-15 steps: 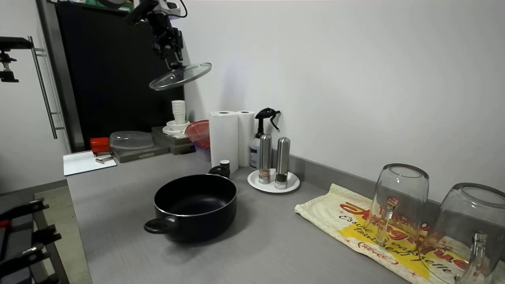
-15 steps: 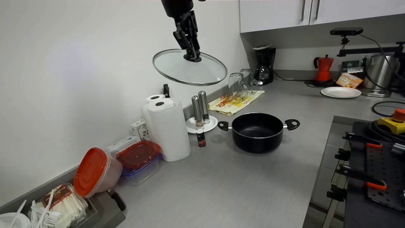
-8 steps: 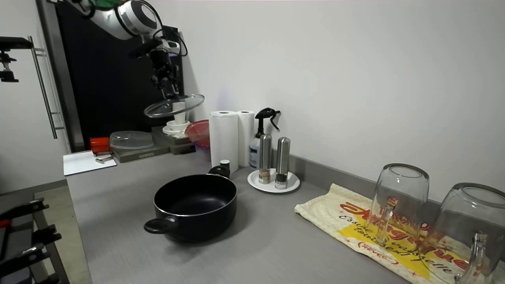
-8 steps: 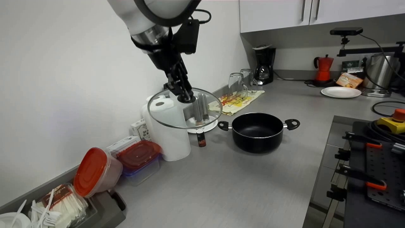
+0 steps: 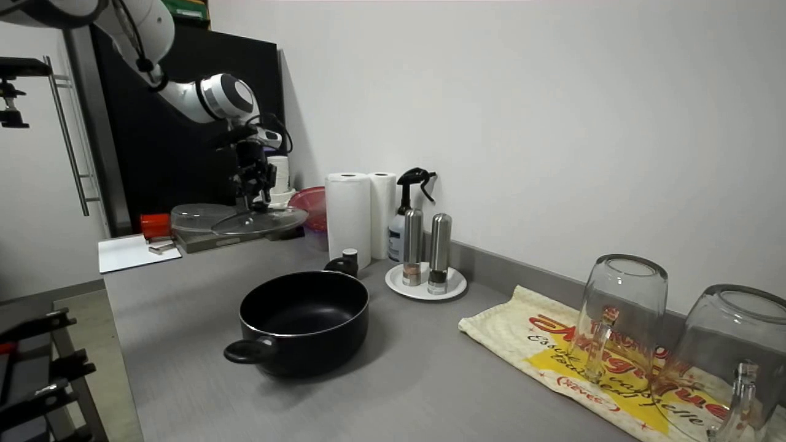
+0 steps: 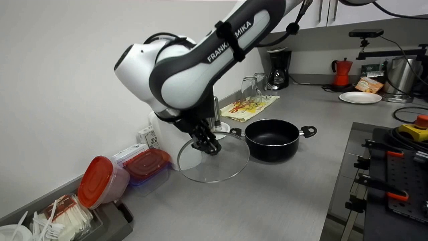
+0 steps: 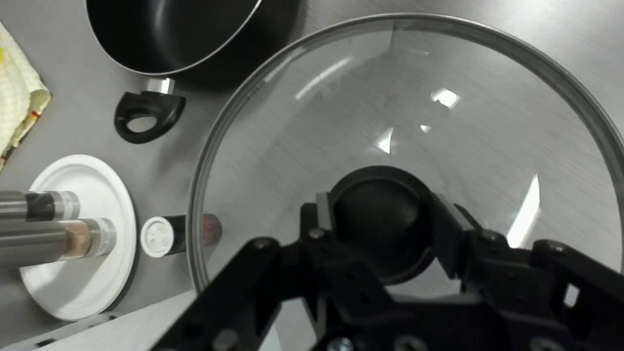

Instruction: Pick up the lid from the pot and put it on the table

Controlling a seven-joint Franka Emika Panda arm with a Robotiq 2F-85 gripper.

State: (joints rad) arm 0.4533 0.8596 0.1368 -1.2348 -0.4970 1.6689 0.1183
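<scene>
The glass lid [image 5: 285, 220] is tilted above the grey table [image 5: 417, 387], beside the pot on its paper-towel side. It also shows in an exterior view [image 6: 227, 167] and the wrist view [image 7: 287, 146]. My gripper [image 7: 382, 214] is shut on the lid's black knob, with a finger pad on each side. The gripper is also seen from above the lid in an exterior view [image 6: 213, 149]. The black pot [image 6: 272, 152] stands uncovered on the table, its inside visible; it also shows in the wrist view [image 7: 165, 39]. The lid's height above the table is hard to judge.
Paper towel rolls [image 5: 348, 215] stand by the wall. A small spice bottle [image 7: 178, 236] and a white plate [image 5: 457, 285] with two metal mills are near the lid. Red-lidded containers [image 6: 145, 164] and a bin with cutlery lie farther along. Glass mugs [image 5: 620, 313] stand on a cloth.
My gripper has come down with the lid, from high up to low over the table. The lid has turned but is still tilted. The pot has not moved.
</scene>
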